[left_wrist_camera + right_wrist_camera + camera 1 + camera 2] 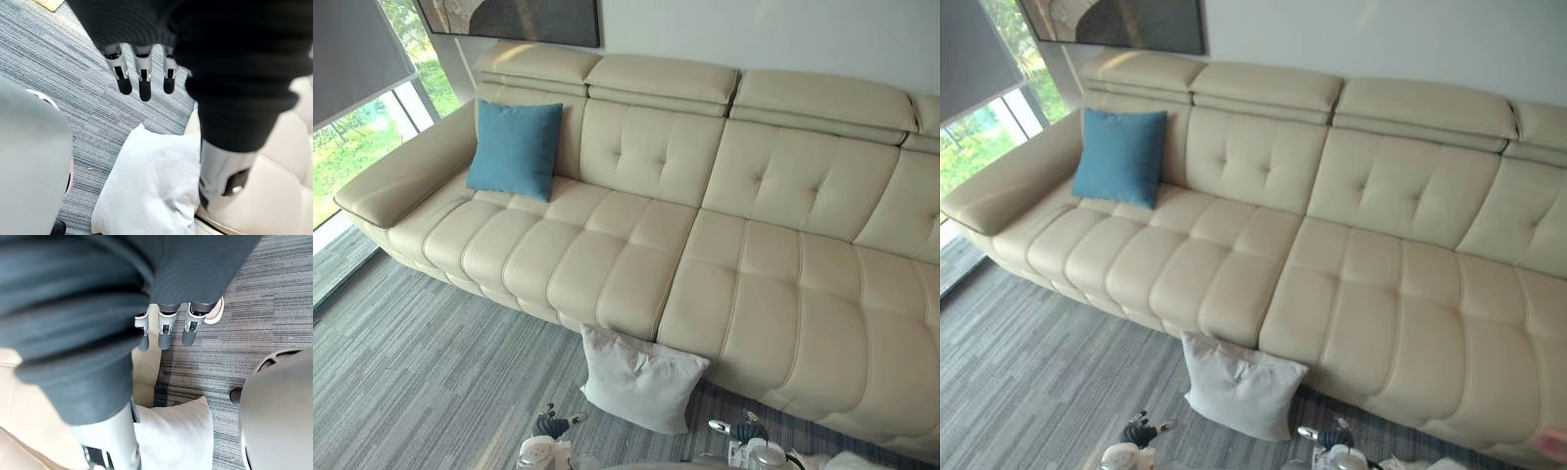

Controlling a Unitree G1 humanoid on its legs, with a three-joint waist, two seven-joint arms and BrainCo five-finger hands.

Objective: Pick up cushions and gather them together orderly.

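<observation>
No readable text, numbers or logos anywhere. Checked blue cushion [516, 147], white cushion [641, 380], cream sofa [705, 245]: all plain, no legible tags. Same for framed picture [509, 18], just abstract shapes, no lettering.

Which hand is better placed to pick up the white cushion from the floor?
Left, narrowly. Both open hands, left hand and right hand, flank the white cushion, but the blue cushion lies toward the left.

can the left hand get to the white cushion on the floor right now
Likely yes: the white cushion leans on the sofa just ahead of the open left hand, only carpet between.
</observation>
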